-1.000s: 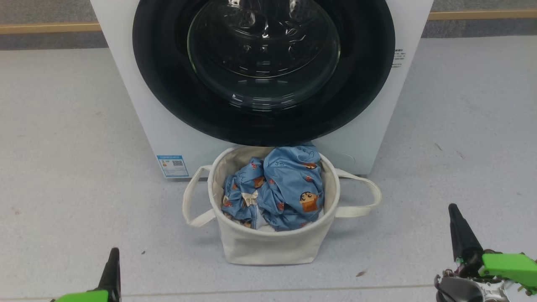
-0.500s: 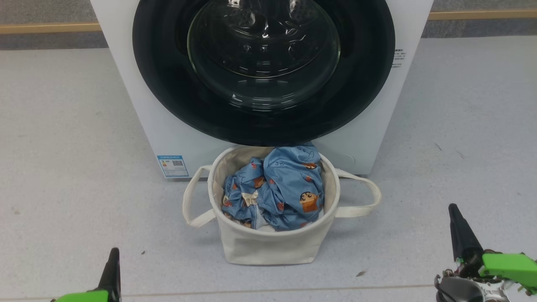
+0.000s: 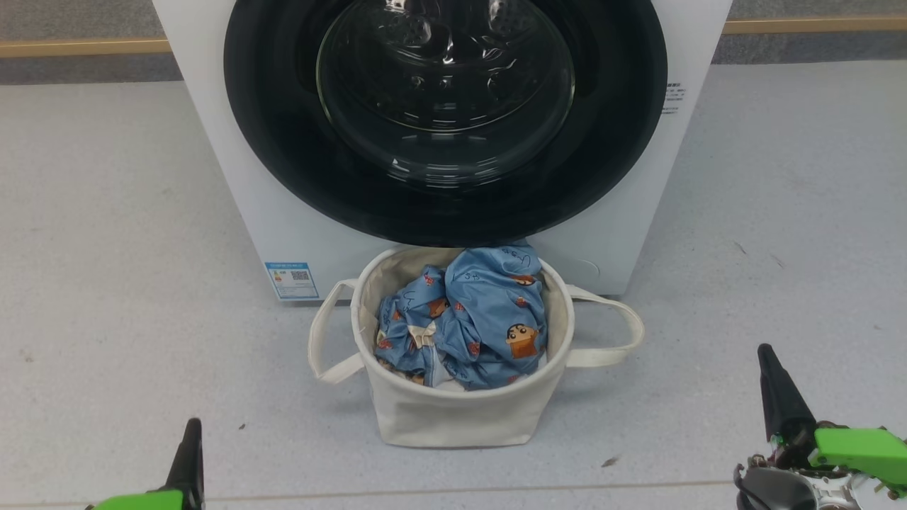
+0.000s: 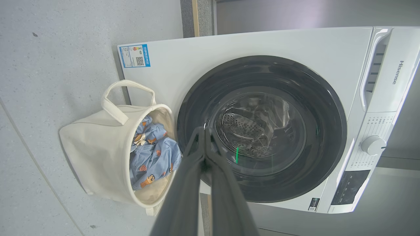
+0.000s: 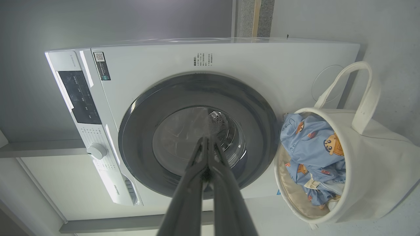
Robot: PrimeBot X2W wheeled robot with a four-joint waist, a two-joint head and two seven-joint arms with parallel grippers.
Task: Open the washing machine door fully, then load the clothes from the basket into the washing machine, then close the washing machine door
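Washing machine door (image 3: 269,142) top past head-view edge

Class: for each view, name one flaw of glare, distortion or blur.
Head view: bright glints on the washing machine door glass. Left wrist view: wide-angle bowing of the washing machine at its edges. Right wrist view: pale haze greys the door's black rim.

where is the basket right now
In the head view the basket stands at the centre on the floor, just in front of the washing machine and below its shut door, with the clothes inside.
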